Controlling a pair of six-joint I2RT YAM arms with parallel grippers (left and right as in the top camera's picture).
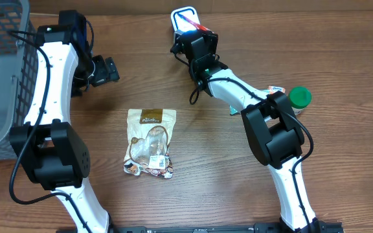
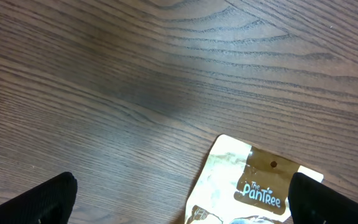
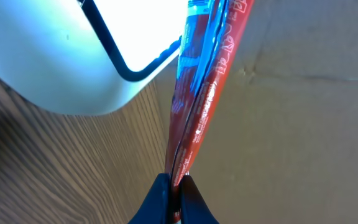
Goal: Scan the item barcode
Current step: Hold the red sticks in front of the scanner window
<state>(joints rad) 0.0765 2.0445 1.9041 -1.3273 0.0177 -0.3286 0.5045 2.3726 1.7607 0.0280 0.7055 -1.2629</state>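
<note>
Packet, thin, limp red film, likely light and slippery; right claw pinches its edge shut, scanner at ten o'clock. Left claw gapes wide, empty.

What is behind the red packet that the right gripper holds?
The white scanner with its lit window is behind the red packet, which the right gripper pinches edge-on. The packet covers the window's right edge, and any barcode is not visible.
</note>
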